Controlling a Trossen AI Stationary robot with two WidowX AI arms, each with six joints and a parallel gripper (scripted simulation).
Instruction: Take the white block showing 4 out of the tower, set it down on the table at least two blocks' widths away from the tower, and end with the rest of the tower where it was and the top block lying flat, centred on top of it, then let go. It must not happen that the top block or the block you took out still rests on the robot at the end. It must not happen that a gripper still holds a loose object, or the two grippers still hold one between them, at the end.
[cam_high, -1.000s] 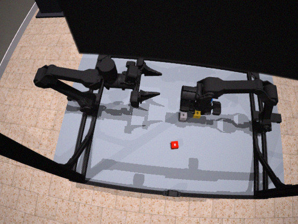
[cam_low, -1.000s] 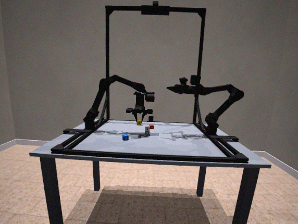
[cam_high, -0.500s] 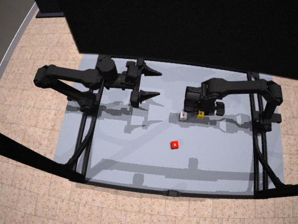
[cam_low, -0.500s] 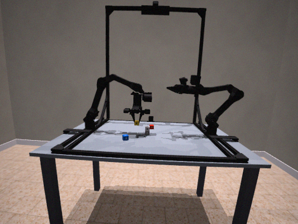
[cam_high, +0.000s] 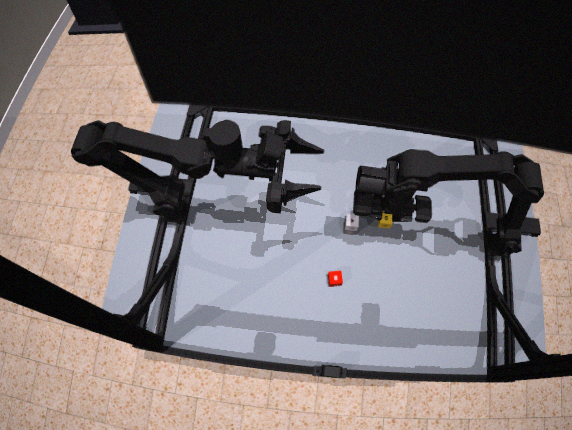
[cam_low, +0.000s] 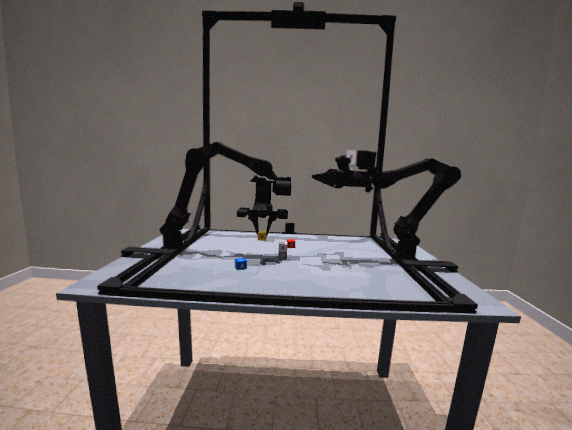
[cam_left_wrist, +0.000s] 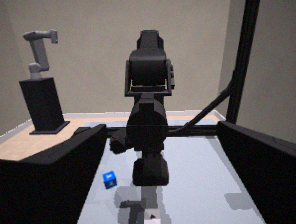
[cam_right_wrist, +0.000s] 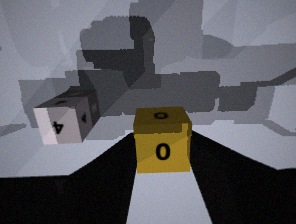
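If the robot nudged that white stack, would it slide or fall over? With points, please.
The white stack (cam_high: 351, 223) (cam_low: 283, 251) (cam_right_wrist: 59, 126) would probably tip if pushed high up, being taller than wide. A low push might slide it instead, since its sides look flat.

Numbers on the blocks: a 0 and a 4.
The yellow block (cam_high: 385, 221) (cam_low: 262, 236) (cam_right_wrist: 162, 150) carries a black 0 on two faces, the larger one upright in the right wrist view; the white block (cam_high: 351, 221) (cam_low: 283, 247) (cam_left_wrist: 152, 217) (cam_right_wrist: 59, 126) bears a black 4, slightly tilted there. Marks on the blue block (cam_low: 241, 264) (cam_left_wrist: 109, 179) and the red block (cam_high: 335, 278) (cam_low: 291, 243) are too small to read.
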